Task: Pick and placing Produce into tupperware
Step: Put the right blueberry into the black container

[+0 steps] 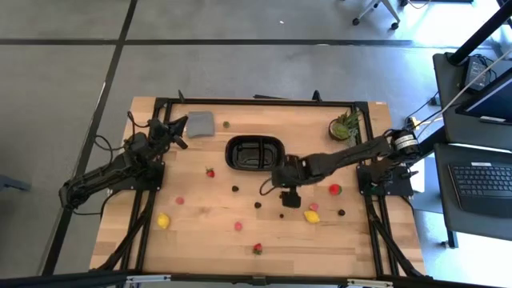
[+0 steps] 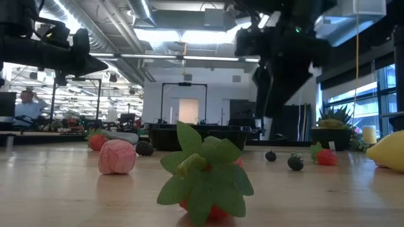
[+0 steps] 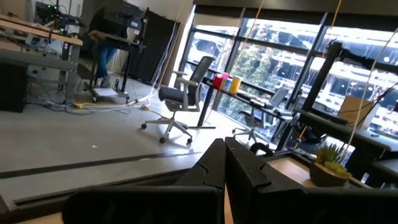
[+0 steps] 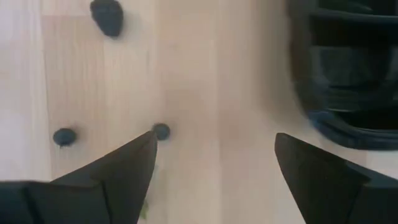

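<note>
1. Tupperware (image 1: 255, 154): black divided tray near the middle of the table, toward the far edge. Compartments look empty from overhead, so I judge nothing is placed yet.
2. Produce is all loose on the wood: red strawberry (image 1: 210, 172) just left of the tray, pink piece (image 1: 180, 201) and yellow lemon (image 1: 163, 221) toward the left edge, pink piece (image 1: 238, 226) and red strawberry (image 1: 257, 249) toward the near edge, yellow lemon (image 1: 311, 216) and red piece (image 1: 334, 190) on the right side, and small dark berries (image 1: 235, 189) scattered between.
3. Right gripper (image 1: 290, 198): just off the tray's near right corner, pointing down over bare wood, fingers spread wide and empty. The wrist camera shows a dark berry (image 4: 161, 131) beside one fingertip and the tray rim (image 4: 348, 127) on the other side.
4. Left gripper (image 1: 178, 132): parked near the far left corner beside the flat grey piece (image 1: 200, 123), lifted, fingers pressed together on nothing.
5. Potted plant (image 1: 345, 126) sits at the far right corner, not part of the job.
6. Progress, my call: at the very start. Every piece remains; the first pick is not yet closed, likely a dark berry near the right gripper.
7. Writing or brands: none readable on the tray, fruit, arms or table.
</note>
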